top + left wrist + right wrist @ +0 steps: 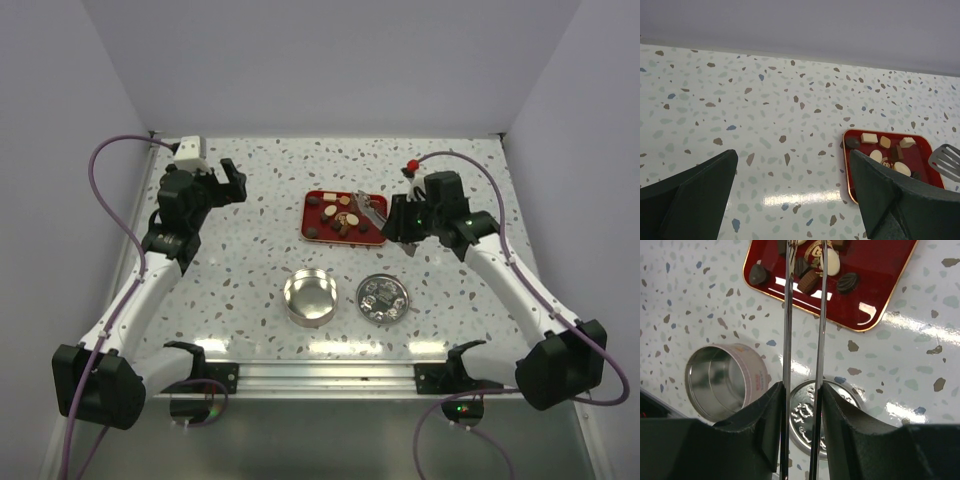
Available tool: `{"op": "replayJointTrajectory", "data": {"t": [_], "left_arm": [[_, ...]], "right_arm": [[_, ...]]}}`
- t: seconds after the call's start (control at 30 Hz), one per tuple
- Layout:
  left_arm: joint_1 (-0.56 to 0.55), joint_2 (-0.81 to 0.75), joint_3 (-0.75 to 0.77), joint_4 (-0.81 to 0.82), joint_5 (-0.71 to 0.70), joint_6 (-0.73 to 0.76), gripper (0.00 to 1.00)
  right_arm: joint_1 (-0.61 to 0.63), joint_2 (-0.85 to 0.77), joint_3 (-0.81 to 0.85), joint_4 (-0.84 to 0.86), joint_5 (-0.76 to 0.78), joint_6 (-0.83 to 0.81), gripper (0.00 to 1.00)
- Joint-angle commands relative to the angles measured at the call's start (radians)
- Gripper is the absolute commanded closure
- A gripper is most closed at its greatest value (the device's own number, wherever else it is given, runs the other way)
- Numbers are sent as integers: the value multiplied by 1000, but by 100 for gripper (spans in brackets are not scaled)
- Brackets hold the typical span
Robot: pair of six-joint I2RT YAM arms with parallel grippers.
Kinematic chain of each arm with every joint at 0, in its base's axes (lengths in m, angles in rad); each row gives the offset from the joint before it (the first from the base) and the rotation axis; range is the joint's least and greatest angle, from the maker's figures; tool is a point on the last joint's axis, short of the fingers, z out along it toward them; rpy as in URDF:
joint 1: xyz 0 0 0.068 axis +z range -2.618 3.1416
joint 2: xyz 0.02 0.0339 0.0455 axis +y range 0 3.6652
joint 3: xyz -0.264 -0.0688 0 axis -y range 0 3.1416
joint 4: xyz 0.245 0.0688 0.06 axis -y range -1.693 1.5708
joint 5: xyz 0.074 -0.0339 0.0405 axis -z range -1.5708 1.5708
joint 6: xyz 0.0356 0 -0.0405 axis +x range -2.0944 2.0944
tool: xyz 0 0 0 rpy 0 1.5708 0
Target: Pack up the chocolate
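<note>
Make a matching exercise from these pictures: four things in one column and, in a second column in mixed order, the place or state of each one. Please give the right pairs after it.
Things
1. red rectangular tray
2. shiny round metal tin
3. flat round silver lid
4. left pincer

Place or state
a. lies on the table, to the right of the tin
b. jaws wide apart, holding nothing
c. carries the small chocolate pieces
d. stands open, nothing inside

Right pairs: 1-c, 2-d, 3-a, 4-b
</note>
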Motion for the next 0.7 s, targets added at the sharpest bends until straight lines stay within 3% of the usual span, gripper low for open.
{"op": "replayJointTrajectory", "data": {"t": [0.0, 0.37, 0.67], "left_arm": [[5, -7, 6, 20, -7, -6, 0], [5, -1, 10, 23, 2, -12, 0], [5, -1, 9, 22, 2, -14, 0]], "right_arm": [[28, 13, -5, -15, 36, -28, 62], [74, 8, -30, -99, 158, -37, 62], [86, 10, -73, -72, 183, -29, 60]]}}
